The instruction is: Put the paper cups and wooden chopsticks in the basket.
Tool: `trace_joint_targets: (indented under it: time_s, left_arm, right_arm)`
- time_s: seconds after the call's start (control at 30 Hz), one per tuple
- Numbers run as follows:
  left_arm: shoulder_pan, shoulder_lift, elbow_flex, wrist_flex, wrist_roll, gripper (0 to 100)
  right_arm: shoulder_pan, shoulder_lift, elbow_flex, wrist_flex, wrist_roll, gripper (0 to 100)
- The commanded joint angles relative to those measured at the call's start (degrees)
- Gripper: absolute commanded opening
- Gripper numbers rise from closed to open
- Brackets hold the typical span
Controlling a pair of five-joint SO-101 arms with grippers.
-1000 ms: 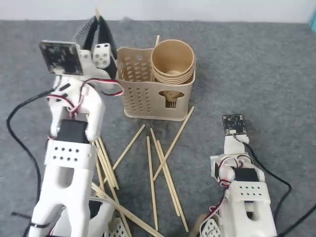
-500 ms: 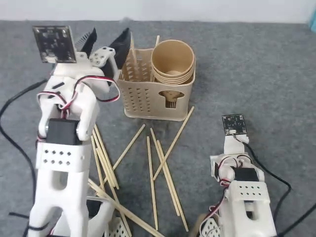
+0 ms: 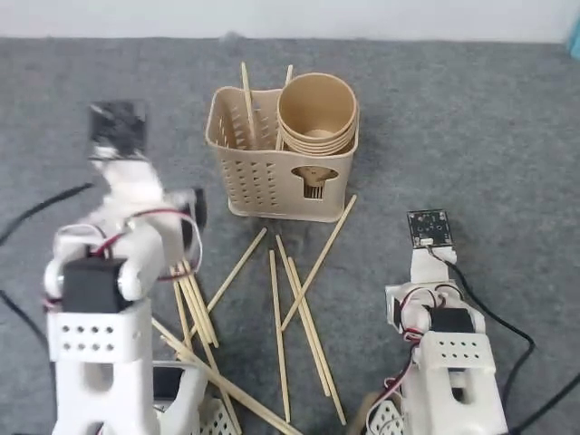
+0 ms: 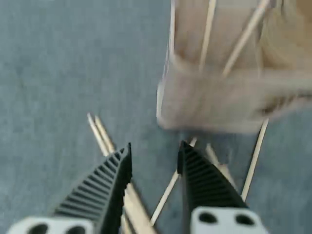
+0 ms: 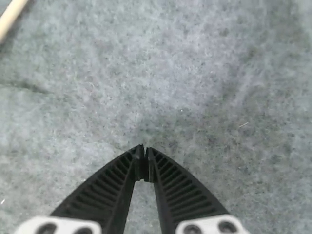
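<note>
A beige perforated basket (image 3: 263,177) stands at the back centre, holding a stack of paper cups (image 3: 316,113) and two upright chopsticks (image 3: 246,101). Several wooden chopsticks (image 3: 290,299) lie scattered on the grey carpet in front of it. My left gripper (image 4: 153,155) hangs open and empty above loose chopsticks (image 4: 100,134), a short way in front of the basket (image 4: 229,102). The left arm (image 3: 127,263) stands at the left of the table. My right gripper (image 5: 145,153) is shut on nothing, close over bare carpet, on the folded right arm (image 3: 435,299) at the lower right.
Grey carpet (image 3: 471,127) covers the whole table, open at the right and far back. A bundle of chopsticks (image 3: 190,304) lies beside the left arm's base. Cables (image 3: 36,213) trail off both arms.
The left arm has pulled back from above the basket toward its base, leaving a chopstick standing in the basket. Its gripper is open now. The right arm has not moved.
</note>
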Motion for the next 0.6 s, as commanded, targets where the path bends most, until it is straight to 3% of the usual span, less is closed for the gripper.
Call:
trace_joint_targets:
  time_s: [0.0, 0.3, 0.57]
  left_arm:
    - [-0.4, -0.6, 10.3, 1.7, -9.1, 14]
    - [0.9, 5.4, 29.3, -16.5, -9.3, 14]
    - [7.7, 15.4, 34.6, -32.5, -9.1, 15]
  right_arm:
    - [0.0, -1.3, -0.8, 0.5, 1.1, 0.6]
    - [0.0, -1.3, -0.6, 0.5, 1.0, 0.6]
    - [0.0, -1.3, -0.6, 0.5, 0.9, 0.6]
